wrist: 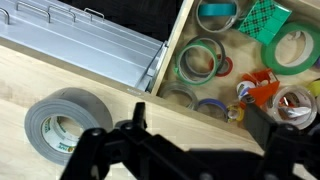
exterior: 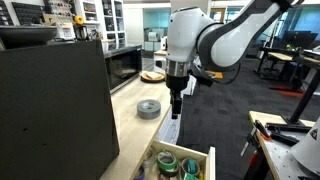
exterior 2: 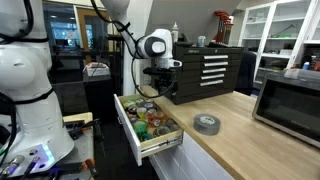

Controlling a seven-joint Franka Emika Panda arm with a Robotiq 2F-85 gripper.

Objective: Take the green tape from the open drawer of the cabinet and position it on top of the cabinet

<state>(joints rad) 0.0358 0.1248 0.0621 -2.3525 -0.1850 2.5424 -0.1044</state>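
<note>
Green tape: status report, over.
Gripper open, empty, over the open drawer. Green tape in drawer among other rolls. Grey roll alongside, not blocking.

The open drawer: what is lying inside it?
The drawer holds many tape rolls, among them a green-rimmed roll and a light green roll. Its floor shows between them, but anything underneath them cannot be seen.

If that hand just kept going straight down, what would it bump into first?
Probably the tape rolls in the open drawer. Depth is unclear, so the open hand might catch the cabinet top's edge instead.
</note>
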